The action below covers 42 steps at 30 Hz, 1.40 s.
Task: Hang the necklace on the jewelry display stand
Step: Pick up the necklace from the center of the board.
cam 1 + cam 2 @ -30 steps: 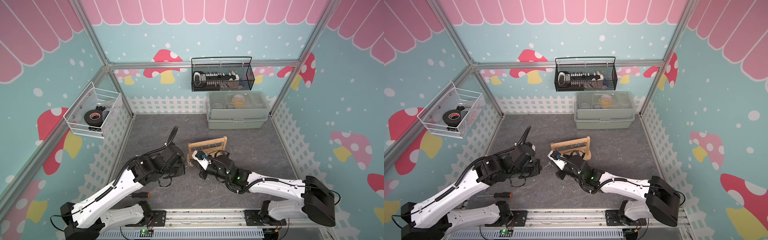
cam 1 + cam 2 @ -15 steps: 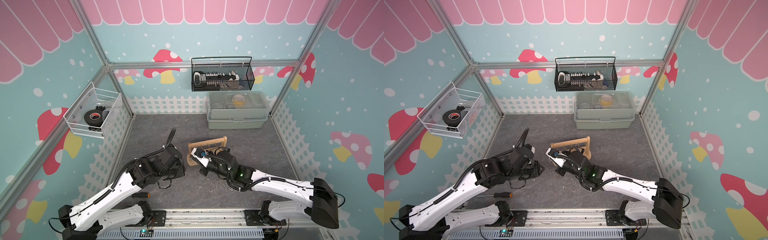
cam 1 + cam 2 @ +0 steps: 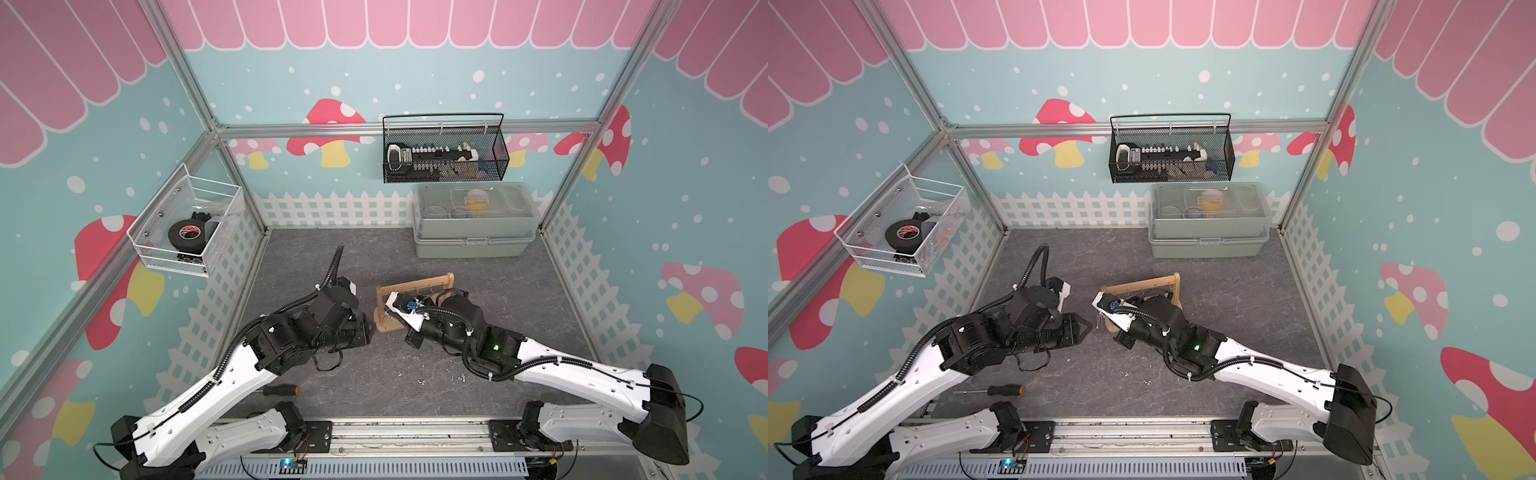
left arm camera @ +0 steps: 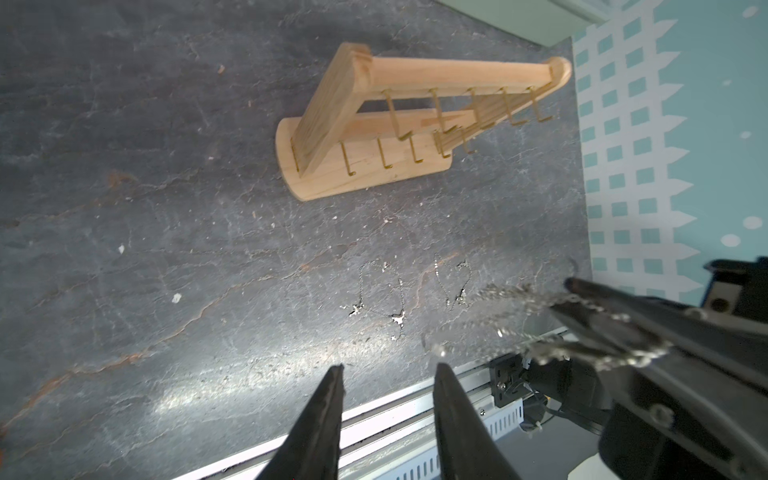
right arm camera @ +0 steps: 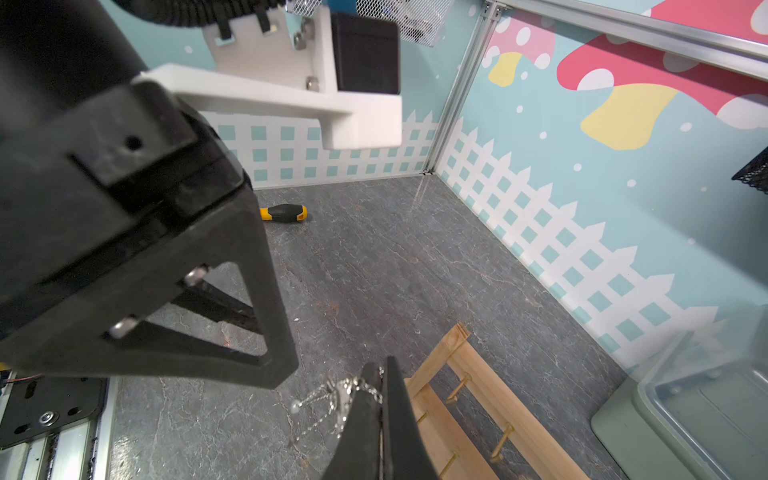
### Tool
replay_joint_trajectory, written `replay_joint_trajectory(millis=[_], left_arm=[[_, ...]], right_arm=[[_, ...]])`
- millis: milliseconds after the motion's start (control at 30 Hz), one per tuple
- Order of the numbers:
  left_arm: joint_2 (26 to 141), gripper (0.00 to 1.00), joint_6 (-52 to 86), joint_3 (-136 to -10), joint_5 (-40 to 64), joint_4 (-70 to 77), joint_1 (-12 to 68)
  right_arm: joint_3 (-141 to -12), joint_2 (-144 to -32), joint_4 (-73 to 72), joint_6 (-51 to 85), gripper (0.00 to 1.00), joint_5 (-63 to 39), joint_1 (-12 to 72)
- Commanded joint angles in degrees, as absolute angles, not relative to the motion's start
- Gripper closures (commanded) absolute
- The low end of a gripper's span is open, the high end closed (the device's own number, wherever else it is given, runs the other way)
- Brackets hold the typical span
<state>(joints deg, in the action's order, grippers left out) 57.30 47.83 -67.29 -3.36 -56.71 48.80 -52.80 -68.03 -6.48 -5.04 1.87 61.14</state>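
Note:
The jewelry display stand (image 3: 415, 286) (image 3: 1142, 284) is a light wooden rack with gold hooks under its crossbar (image 4: 457, 68), standing mid-floor. My right gripper (image 5: 383, 365) (image 4: 565, 295) is shut on the necklace (image 5: 336, 399) (image 4: 519, 297), a fine silver chain that dangles from its tips just in front of the stand's near end (image 5: 440, 353). My left gripper (image 4: 390, 368) (image 3: 1086, 326) faces it from a short way off. It is open, with nothing between its fingers. The chain hangs clear of the hooks.
A grey-green lidded box (image 3: 473, 232) stands at the back right. A screwdriver (image 3: 282, 390) (image 5: 284, 212) lies near the front left. Two thin chains (image 4: 382, 291) (image 4: 453, 282) lie on the floor in front of the stand. Wire baskets (image 3: 444, 153) (image 3: 187, 228) hang on the walls.
My left gripper's jaws have opened; they were together a second ago. The right gripper has kept its grip on the chain and shifted slightly toward the stand.

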Motion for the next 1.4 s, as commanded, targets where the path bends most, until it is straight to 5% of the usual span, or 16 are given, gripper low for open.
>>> replay_joint_trajectory(millis=[0,267,1367], left_arm=[[57.21,0.63,39.84,-68.6,-2.71,-53.99,48.28],[56.03,0.63,35.07,-66.39,3.88,-49.82,42.55],[53.7,0.63,24.0,-57.92,11.9,-37.09,40.8]], right_arm=[[-54.19,-66.57,-4.5,-7.03,1.0,0.91,61.24],[-54.17,-65.13,-2.93,-7.53,1.0,-0.12,60.57],[-54.04,-64.74,-2.46,-5.01,1.0,-10.89,55.47]])
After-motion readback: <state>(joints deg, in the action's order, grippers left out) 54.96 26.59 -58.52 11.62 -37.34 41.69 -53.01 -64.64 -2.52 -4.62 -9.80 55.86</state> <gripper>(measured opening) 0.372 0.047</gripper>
